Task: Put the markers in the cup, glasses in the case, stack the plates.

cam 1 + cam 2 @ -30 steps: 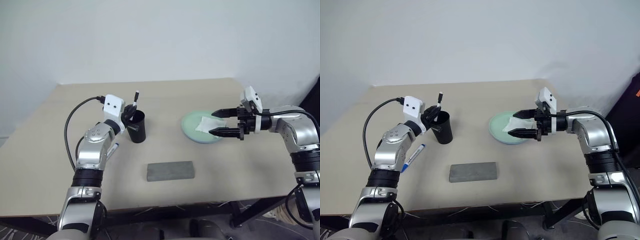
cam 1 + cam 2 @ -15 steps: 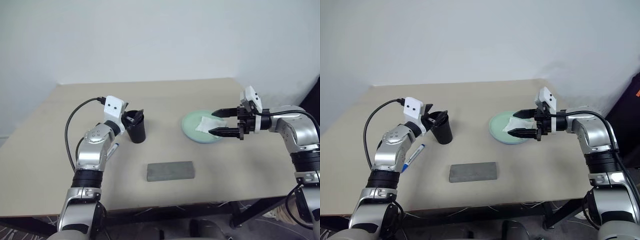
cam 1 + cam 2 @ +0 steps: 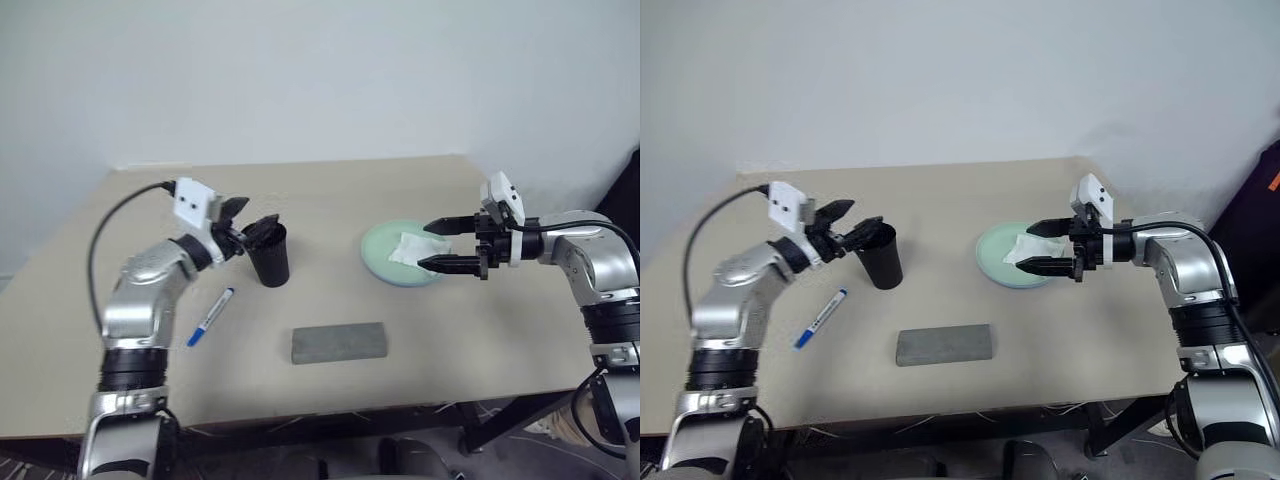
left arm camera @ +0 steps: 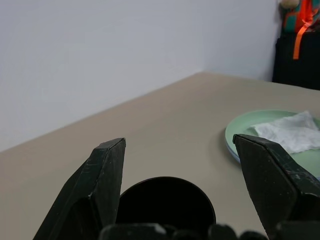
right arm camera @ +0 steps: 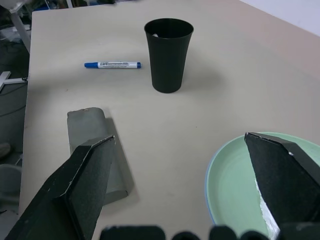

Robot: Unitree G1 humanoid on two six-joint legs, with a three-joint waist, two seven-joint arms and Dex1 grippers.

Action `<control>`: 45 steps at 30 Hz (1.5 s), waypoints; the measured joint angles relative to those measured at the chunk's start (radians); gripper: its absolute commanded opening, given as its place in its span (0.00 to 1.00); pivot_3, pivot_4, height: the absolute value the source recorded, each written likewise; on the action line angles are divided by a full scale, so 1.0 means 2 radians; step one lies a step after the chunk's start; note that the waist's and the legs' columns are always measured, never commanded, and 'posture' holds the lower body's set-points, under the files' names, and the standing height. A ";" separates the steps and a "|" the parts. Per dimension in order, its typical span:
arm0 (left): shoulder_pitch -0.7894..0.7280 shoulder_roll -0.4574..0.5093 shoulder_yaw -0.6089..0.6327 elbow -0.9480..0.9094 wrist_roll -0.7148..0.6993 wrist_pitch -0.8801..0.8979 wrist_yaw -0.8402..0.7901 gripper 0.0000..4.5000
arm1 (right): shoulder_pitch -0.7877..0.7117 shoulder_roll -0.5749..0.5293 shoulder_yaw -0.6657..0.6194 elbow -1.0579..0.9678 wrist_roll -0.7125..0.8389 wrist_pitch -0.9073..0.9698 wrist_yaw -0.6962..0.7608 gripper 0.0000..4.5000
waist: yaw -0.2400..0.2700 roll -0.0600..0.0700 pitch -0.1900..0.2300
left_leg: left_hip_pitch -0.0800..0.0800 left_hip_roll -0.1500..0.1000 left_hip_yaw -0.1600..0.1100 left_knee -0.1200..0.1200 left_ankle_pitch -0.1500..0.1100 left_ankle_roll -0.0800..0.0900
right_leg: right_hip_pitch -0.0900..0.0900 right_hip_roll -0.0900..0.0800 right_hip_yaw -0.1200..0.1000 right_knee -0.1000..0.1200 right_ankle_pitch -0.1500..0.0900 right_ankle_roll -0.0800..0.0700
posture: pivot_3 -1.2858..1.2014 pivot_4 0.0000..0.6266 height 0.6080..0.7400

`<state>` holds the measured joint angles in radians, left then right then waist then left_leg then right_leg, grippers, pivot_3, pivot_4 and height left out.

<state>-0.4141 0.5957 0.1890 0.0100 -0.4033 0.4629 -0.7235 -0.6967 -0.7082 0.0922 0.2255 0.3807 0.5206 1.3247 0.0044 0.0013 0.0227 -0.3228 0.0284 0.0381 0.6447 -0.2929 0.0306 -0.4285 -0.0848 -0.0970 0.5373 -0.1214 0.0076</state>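
The black cup [image 3: 268, 252] stands upright on the table [image 3: 430, 330], left of its middle and toward the far edge. The left tool [image 3: 243, 226] is just beside the cup's rim on the side toward the table's left edge, raised off the surface, its two fingers spread apart with nothing between them. In the left wrist view the cup's dark mouth [image 4: 165, 200] sits low between the parted fingers [image 4: 102, 185]; whether anything lies inside I cannot tell. The blue marker [image 3: 211, 316] lies flat on the table nearer the front edge than the cup and toward the left edge, apart from the cup and from the tool. The grey case [image 3: 338, 342] lies closed near the middle of the front edge. Toward the right edge sits the green plate [image 3: 378, 250], with a rim of a blue plate [image 3: 415, 284] showing beneath its front edge, and a white cloth [image 3: 408, 248] rests crumpled on the green plate. The right tool [image 3: 436, 245] hangs over the plate's right side, fingers wide apart and gripping nothing, one above the cloth and one at the plate's rim.
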 measured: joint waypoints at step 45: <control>-0.071 0.028 -0.147 0.150 0.131 0.312 0.091 0.03 | 0.000 0.005 0.001 0.000 0.000 0.005 -0.007 1.00 | 0.002 0.000 0.000 | 0.000 0.000 0.000 0.000 0.000 0.000 | 0.000 0.000 0.000 0.000 0.000 0.001 | 0.52 0.00 0.90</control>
<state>-0.5551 0.6509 -0.1042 0.3110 -0.1411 1.0865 -0.5407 -0.6958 -0.6979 0.0943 0.2254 0.3806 0.5306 1.3114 0.0079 0.0015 0.0231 -0.3236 0.0287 0.0377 0.6437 -0.2929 0.0304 -0.4286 -0.0853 -0.0967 0.5376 -0.1210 0.0090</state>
